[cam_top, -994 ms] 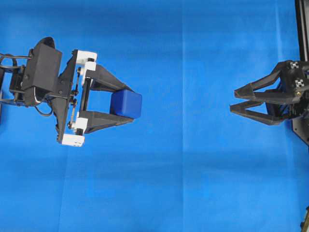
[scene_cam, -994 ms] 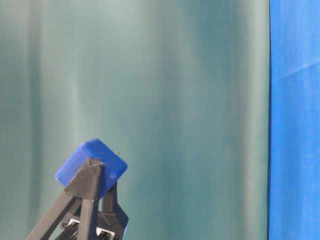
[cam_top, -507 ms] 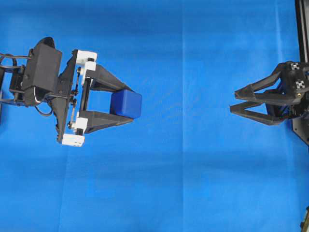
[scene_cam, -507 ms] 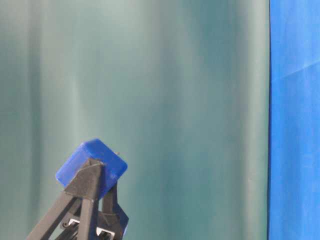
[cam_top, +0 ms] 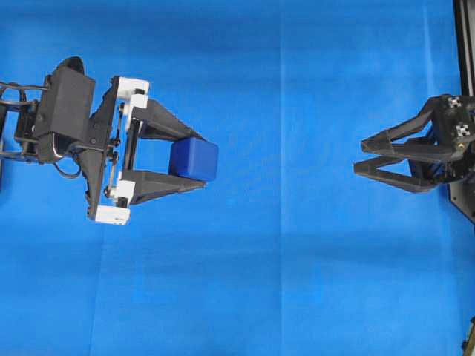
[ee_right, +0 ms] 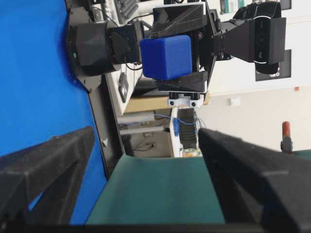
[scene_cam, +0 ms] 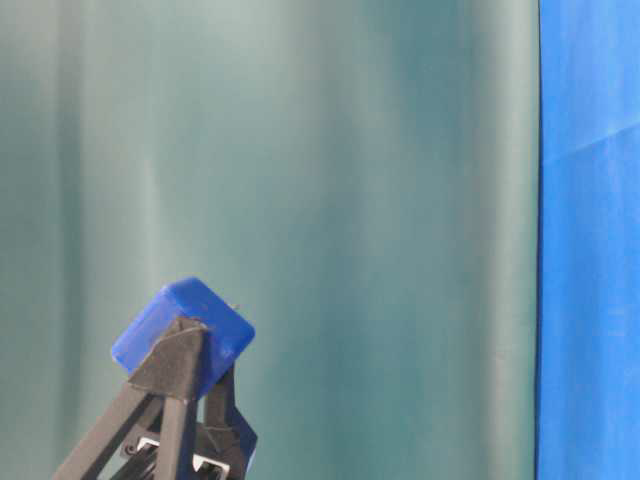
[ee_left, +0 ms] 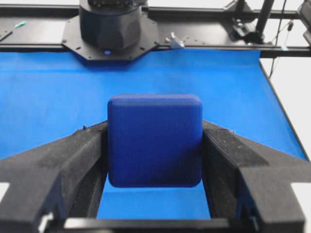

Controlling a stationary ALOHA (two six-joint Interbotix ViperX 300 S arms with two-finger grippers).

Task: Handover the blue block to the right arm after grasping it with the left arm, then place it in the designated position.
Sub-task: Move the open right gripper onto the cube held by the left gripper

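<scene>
Nothing has moved since the earlier frames. Left gripper (cam_top: 199, 160) pinches the blue block (cam_top: 194, 159) between its fingertips, lifted above the blue cloth (cam_top: 282, 282). Block is a cube, no long axis; seen from table level it sits tilted, one corner up. Right gripper (cam_top: 360, 155) waits well apart, spread wide, facing it; bare cloth lies between them.

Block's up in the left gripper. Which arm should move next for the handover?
Right, probably. The left gripper already clamps the blue block off the cloth; the right gripper stands open, empty, facing it across a wide gap.
</scene>
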